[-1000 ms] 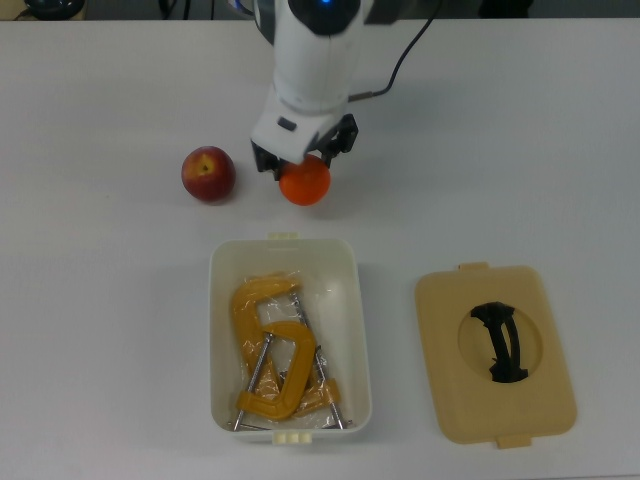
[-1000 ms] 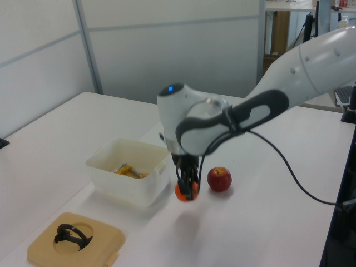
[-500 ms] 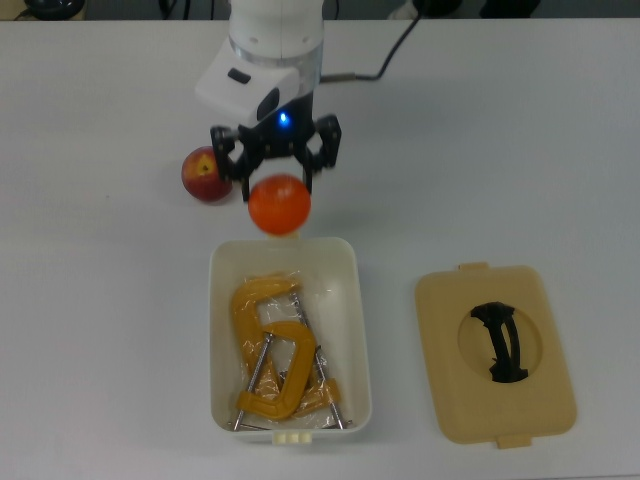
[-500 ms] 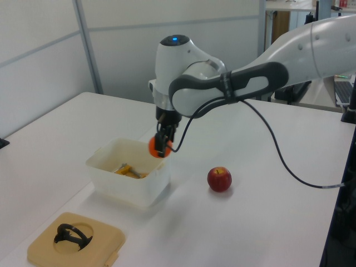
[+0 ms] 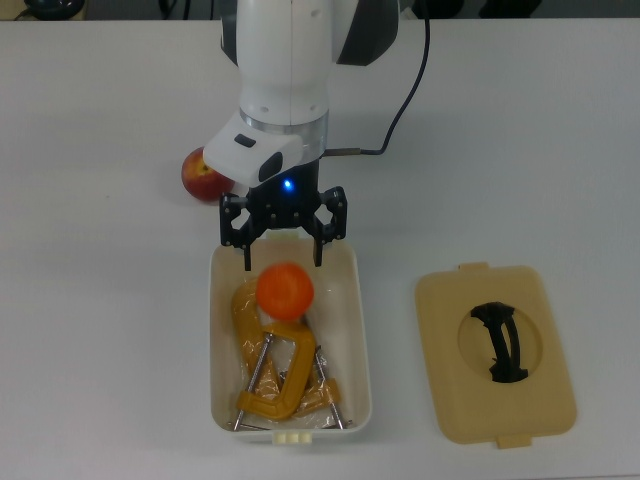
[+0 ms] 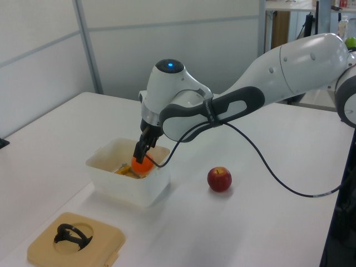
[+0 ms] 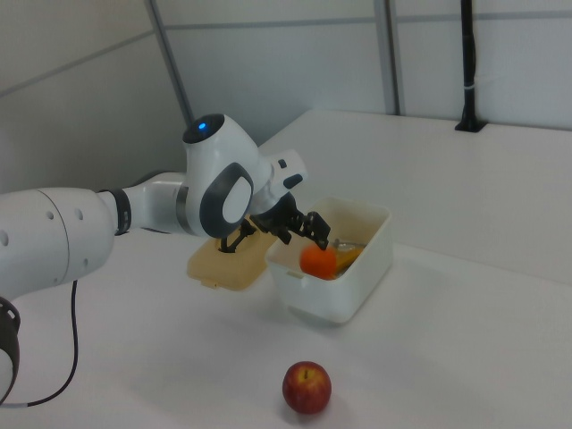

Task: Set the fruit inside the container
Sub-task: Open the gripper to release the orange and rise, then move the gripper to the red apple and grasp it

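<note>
The plain orange fruit [image 5: 285, 290] is dropping into the white container [image 5: 215, 335], still above the yellow clamps [image 5: 268, 388]. My gripper [image 5: 282, 258] hovers just above it at the container's far end, open, with its fingers spread wider than the orange and not touching it. In the left view the orange [image 6: 142, 165] shows over the container's rim [image 6: 127, 188], under the gripper [image 6: 141, 153]. The red apple-like fruit [image 5: 198, 176] rests on the table beyond the container at the top view's left, partly hidden by the arm; the apple [image 7: 307, 386] is fully seen in the right view.
A flat tan lid [image 5: 495, 340] with a black handle lies on the table at the top view's right of the container. The arm's black cable [image 5: 405, 90] trails toward the far table edge. White tabletop surrounds everything.
The gripper carried the orange from the table beside the apple up and over the container's far rim, then opened. The orange is now dropping into the container. The apple has not moved.
</note>
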You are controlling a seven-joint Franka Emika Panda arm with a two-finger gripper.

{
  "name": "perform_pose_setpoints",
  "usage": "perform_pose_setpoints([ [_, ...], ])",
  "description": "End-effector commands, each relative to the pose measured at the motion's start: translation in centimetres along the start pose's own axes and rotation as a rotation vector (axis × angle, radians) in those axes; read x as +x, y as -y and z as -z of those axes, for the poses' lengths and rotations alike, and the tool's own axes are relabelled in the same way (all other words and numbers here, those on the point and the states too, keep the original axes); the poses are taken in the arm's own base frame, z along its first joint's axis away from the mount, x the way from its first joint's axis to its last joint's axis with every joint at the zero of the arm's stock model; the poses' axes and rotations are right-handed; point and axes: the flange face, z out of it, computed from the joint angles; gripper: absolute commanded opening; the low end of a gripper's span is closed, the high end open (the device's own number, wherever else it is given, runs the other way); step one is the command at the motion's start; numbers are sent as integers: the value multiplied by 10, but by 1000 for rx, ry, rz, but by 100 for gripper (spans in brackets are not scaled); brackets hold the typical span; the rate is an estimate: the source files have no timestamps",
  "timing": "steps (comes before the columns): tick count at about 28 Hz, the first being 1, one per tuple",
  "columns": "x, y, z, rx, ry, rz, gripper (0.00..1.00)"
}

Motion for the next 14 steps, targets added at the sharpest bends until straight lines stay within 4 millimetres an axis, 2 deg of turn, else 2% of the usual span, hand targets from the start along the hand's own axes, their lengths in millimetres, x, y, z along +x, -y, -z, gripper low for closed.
perform_pose_setpoints([
  [1, -3, -2, 26, -16, 74, -35, 100],
  [6, -34, -5, 32, 0, 322, 99, 100],
  [7, -48, -5, 28, 22, 422, 178, 100],
  [10, -65, -6, 21, 57, 534, 271, 100],
  [12, -75, -11, 13, 73, 573, 291, 100],
  [14, -92, -21, -3, 83, 619, 286, 100],
])
